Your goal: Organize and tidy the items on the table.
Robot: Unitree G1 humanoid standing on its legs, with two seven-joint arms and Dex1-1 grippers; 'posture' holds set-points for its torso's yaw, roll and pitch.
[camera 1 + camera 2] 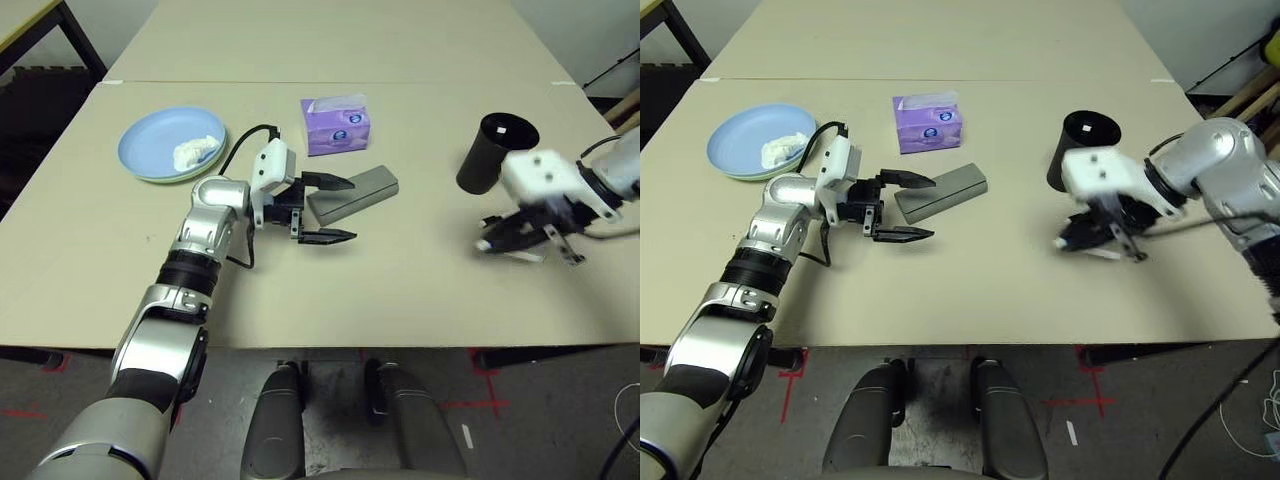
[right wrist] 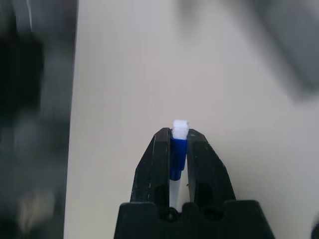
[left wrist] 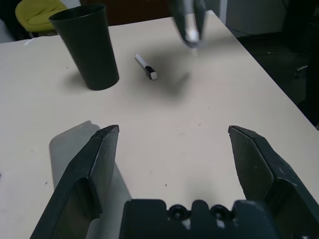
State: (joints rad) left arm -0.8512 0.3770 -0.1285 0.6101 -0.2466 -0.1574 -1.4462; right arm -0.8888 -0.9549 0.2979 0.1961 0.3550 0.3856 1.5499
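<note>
The black cup (image 1: pixel 496 152) stands upright on the beige table (image 1: pixel 400 290), and everything else is placed from it. Just in front of the cup, toward the robot, the right gripper (image 2: pixel 175 137) hangs above the tabletop with its two fingers clamped on a white and blue pen (image 2: pixel 177 149), whose blue band and white tip poke out between the pads. A second pen (image 3: pixel 146 66), white with a dark end, lies flat on the table near the cup's base. Well to the cup's left lies the grey glasses case (image 1: pixel 352 194), and the left gripper (image 1: pixel 327 209) sits beside it with its jaws spread wide and nothing between them. The purple tissue box (image 1: pixel 336 124) stands beyond the case. Farthest left of the cup is the light blue plate (image 1: pixel 150 138), with a crumpled white tissue (image 1: pixel 195 151) resting on it.
</note>
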